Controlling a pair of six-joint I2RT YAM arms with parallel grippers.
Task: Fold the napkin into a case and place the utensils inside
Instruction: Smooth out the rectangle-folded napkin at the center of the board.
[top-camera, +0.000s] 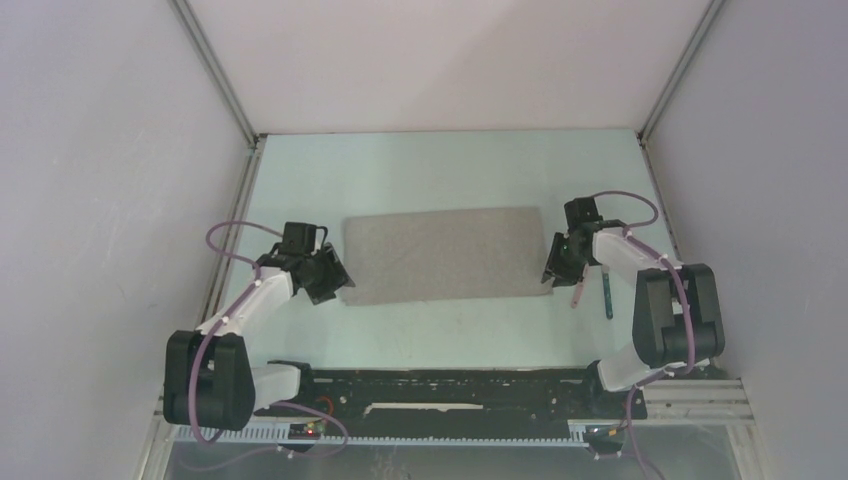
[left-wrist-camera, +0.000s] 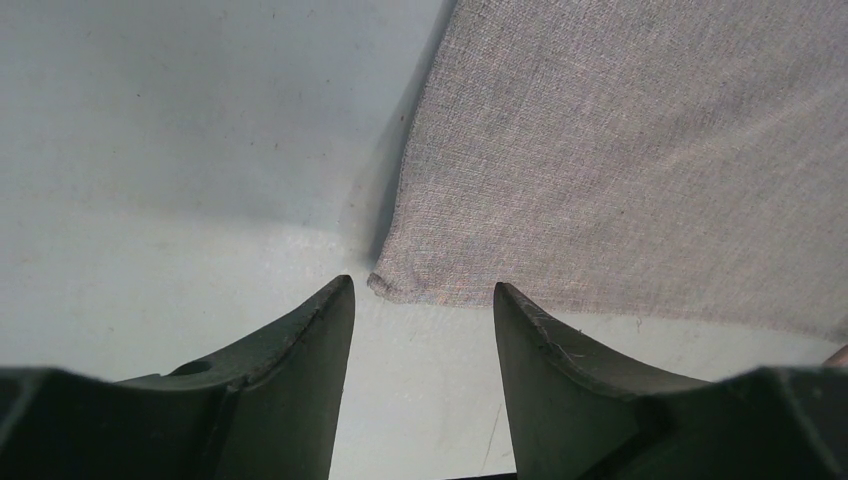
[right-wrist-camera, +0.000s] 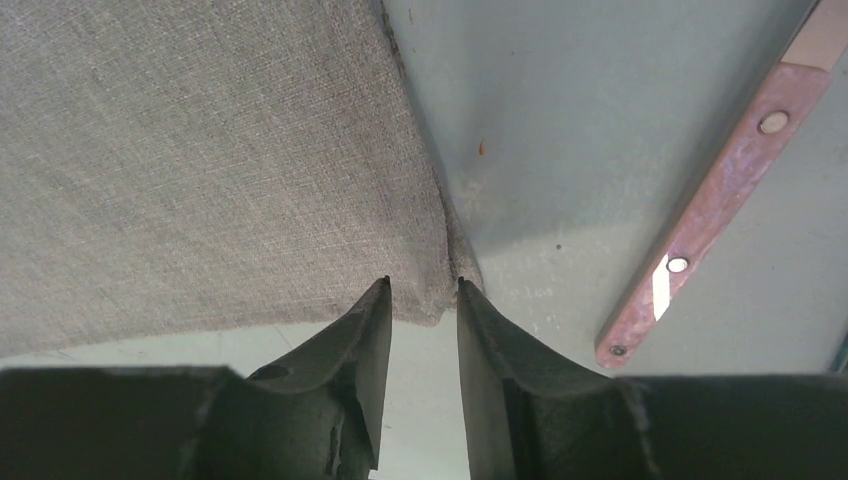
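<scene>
The taupe-grey napkin (top-camera: 440, 255) lies flat on the table as a wide rectangle. My left gripper (top-camera: 340, 283) is open at its near left corner; in the left wrist view the corner of the napkin (left-wrist-camera: 650, 150) lies just ahead of the gap of the left gripper (left-wrist-camera: 422, 284). My right gripper (top-camera: 550, 272) is at the near right corner, jaws narrowly apart; in the right wrist view the slightly bunched corner of the napkin (right-wrist-camera: 200, 150) sits between the tips of the right gripper (right-wrist-camera: 422, 282). A pink-handled utensil (top-camera: 578, 290) and a teal-handled utensil (top-camera: 608, 295) lie right of the napkin. The pink-handled utensil also shows in the right wrist view (right-wrist-camera: 720, 190).
The pale green table (top-camera: 450, 170) is closed in by white walls on the left, right and back. A black rail (top-camera: 450, 385) runs along the near edge between the arm bases.
</scene>
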